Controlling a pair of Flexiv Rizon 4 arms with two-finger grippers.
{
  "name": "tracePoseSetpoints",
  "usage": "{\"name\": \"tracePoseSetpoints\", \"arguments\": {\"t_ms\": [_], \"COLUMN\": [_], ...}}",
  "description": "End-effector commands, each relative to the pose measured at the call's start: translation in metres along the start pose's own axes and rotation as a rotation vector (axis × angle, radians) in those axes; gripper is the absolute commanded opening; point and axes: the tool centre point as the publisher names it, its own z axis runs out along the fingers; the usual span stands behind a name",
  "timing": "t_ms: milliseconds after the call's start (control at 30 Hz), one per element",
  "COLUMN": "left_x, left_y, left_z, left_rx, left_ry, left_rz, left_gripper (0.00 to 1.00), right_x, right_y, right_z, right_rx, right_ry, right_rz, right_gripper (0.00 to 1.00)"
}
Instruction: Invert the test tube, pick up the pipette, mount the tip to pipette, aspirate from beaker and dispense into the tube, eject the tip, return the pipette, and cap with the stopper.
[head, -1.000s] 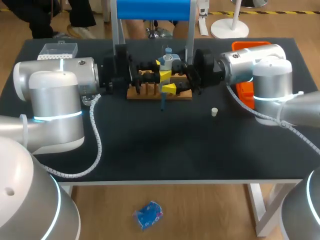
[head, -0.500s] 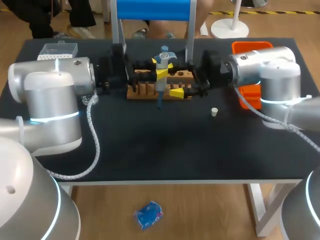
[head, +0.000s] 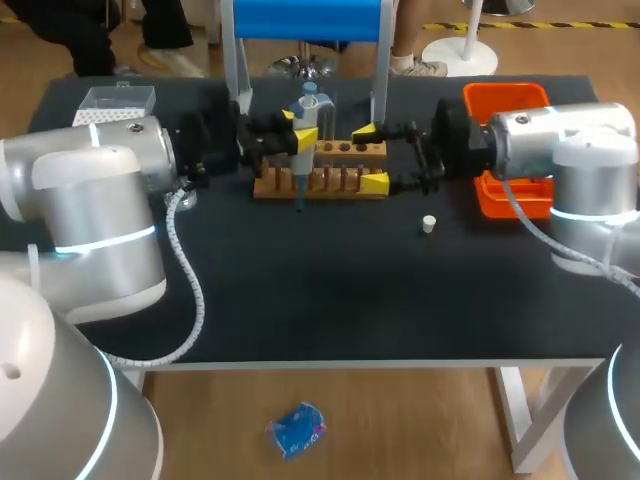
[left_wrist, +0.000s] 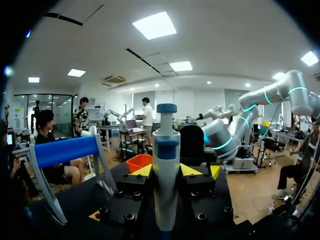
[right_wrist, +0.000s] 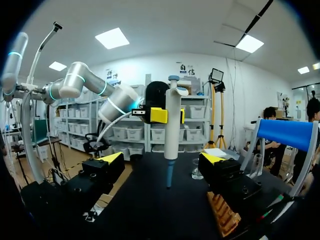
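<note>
My left gripper (head: 292, 128) is shut on the white and blue pipette (head: 303, 140), holding it upright over the left end of the wooden rack (head: 320, 172). In the left wrist view the pipette (left_wrist: 166, 175) stands between the yellow fingertips (left_wrist: 142, 171). My right gripper (head: 369, 157) is open, a short way to the pipette's right, over the rack. From the right wrist the pipette (right_wrist: 172, 125) hangs ahead of that open gripper (right_wrist: 162, 158), with the left gripper (right_wrist: 159, 115) clamped on it. The white stopper (head: 429, 224) lies on the black table in front of the right gripper.
An orange tray (head: 510, 100) sits at the back right under my right arm. A clear tip box (head: 115, 100) stands at the back left. A blue-topped stand (head: 305, 20) rises behind the rack. A small glass beaker (right_wrist: 197, 170) stands at the left, by my left wrist.
My right gripper opened off the pipette and drew back to the right. My left gripper carried the pipette to the left and toward the table's far side.
</note>
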Motion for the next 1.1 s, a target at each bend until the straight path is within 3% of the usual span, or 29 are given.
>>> {"name": "tracePoseSetpoints", "arguments": {"t_ms": [33, 433, 567, 1067, 1100], "left_x": [0.0, -0.042, -0.059, -0.059, -0.064], "left_y": [-0.009, -0.031, -0.038, -0.038, -0.036], "left_z": [-0.002, -0.001, -0.003, -0.003, 0.0], "left_rx": [-0.008, -0.088, -0.053, -0.053, -0.083], "left_ry": [-0.148, -0.376, -0.478, -0.478, -0.503], "left_rz": [-0.017, -0.087, -0.126, -0.126, -0.146], "left_gripper": [0.0, 0.0, 0.0, 0.0, 0.0], "right_x": [0.011, -0.005, -0.013, -0.013, -0.013], "right_y": [0.013, 0.034, 0.042, 0.042, 0.042], "right_z": [-0.014, -0.047, -0.054, -0.054, -0.054], "right_rx": [0.023, 0.066, 0.076, 0.076, 0.076], "right_ry": [-0.117, -0.251, -0.306, -0.306, -0.306], "right_rz": [0.007, 0.058, 0.071, 0.071, 0.071], "right_gripper": [1.0, 1.0, 1.0, 1.0, 1.0]}}
